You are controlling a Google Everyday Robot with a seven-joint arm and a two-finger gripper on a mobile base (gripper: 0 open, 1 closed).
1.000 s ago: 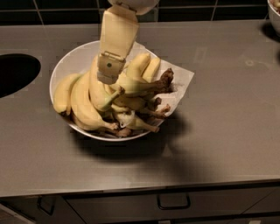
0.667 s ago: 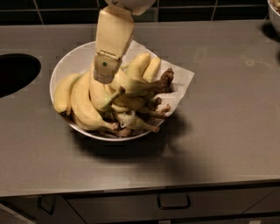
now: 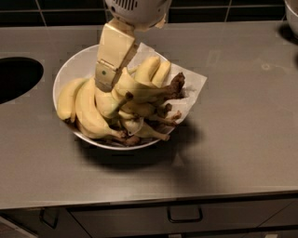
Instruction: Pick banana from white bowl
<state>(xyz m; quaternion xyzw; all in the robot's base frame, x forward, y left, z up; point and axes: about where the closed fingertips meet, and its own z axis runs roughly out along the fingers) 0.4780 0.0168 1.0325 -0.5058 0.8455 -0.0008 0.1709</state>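
The white bowl (image 3: 65, 76) sits on the grey counter, piled with several yellow bananas. The long curved banana (image 3: 144, 90) lies across the top of the pile, with its thick dark-brown stem clump pointing right. My gripper (image 3: 109, 86), at the end of a cream arm that comes down from the top edge, is still above the pile, near that banana's left end. Its near finger's tip is in plain view over the bananas. Fatter bananas (image 3: 91, 114) lie in the bowl's left half, below the gripper.
A crumpled white paper sheet (image 3: 193, 90) sticks out from under the bananas on the bowl's right. A dark round hole (image 3: 14, 79) is cut in the counter at far left. Another bowl's rim (image 3: 292, 14) shows at top right. Drawers (image 3: 185, 216) run below the counter's front edge.
The arm has shifted slightly to the left over the bowl. The bananas and the bowl have hardly moved.
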